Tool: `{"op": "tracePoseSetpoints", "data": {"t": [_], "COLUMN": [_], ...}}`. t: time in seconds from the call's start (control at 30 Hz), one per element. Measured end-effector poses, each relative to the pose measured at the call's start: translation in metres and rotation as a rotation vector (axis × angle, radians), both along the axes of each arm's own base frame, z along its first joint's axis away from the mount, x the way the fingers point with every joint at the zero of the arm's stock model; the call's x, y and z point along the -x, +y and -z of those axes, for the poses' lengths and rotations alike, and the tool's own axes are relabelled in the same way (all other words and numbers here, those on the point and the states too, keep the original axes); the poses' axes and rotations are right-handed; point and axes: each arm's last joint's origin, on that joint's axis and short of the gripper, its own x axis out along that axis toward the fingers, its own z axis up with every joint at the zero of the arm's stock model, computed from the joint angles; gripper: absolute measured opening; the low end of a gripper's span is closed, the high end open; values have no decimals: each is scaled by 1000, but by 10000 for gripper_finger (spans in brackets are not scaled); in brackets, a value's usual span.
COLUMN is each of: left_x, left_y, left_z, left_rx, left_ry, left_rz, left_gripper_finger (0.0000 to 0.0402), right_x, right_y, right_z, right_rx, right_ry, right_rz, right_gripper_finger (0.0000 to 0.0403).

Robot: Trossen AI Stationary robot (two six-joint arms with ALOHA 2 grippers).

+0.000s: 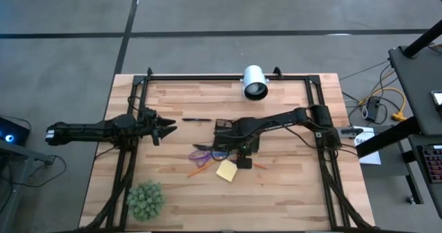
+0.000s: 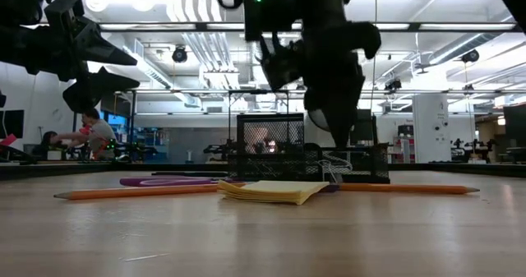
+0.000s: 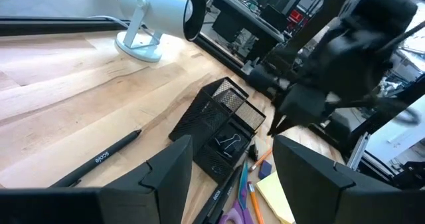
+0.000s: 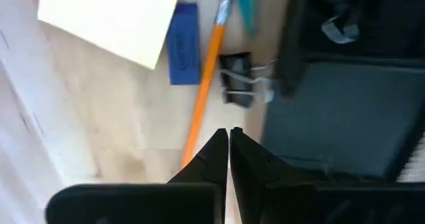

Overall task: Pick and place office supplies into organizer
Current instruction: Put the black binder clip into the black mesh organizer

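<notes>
Looking down from above, we lose most of the organizer [image 1: 228, 133] under the right arm; only black mesh edges show near mid-table. We use it as landmark. The right gripper [image 4: 229, 139] hangs over its front edge, fingers pressed together on nothing. Just beside the organizer's front wall lies a black binder clip [image 4: 238, 80] with wire handles, touching an orange pencil [image 4: 207, 71]. A flat blue eraser [image 4: 183, 43] sits beyond the pencil, partly under the pale yellow sticky pad [image 4: 109, 14], which the frame cuts off.

From table height the organizer's upright mesh back [image 2: 271, 145] reads clearly; the lower tray shows above the pad [image 2: 271, 191]. The purple scissors [image 2: 168, 181] are barely a sliver.

The left gripper [image 3: 229, 164] waits well left of the organizer, fingers half open, empty. A slim black pen [image 3: 99, 159] lies between them; another clip [image 3: 228, 143] sits inside a compartment. A white lamp [image 1: 254, 82] stands behind the organizer, a fuzzy plant ball [image 1: 145, 200] far front-left.
</notes>
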Motion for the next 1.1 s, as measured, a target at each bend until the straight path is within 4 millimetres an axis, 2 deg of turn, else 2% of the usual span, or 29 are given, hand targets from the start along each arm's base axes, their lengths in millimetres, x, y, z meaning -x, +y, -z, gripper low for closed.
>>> {"op": "tracePoseSetpoints", "data": {"t": [0.17, 0.37, 0.47, 0.63, 0.9, 1.1], "left_x": [0, 1, 0, 0, 0, 0], "left_y": [0, 0, 0, 0, 0, 0], "left_z": [-1, -1, -1, -1, -1, 0], "left_rx": [0, 0, 0, 0, 0, -1], "left_ry": [-5, -9, -8, -8, -7, -5], "left_rz": [0, 0, 0, 0, 0, -1], "left_gripper_finger": [195, 195, 195, 195, 195, 195], "right_x": [0, 0, 2, 7, -1, -2], "right_y": [2, 1, 1, 0, 0, -2], "right_z": [-2, 0, 4, 13, 15, 20], "right_rx": [-9, 134, 125, 103, 94, 103], "right_ry": [-4, -22, -16, 15, -81, -87], "right_rz": [31, -6, -39, -51, -85, -87], "right_gripper_finger": [8, 8, 15, 57, 142, 178]}}
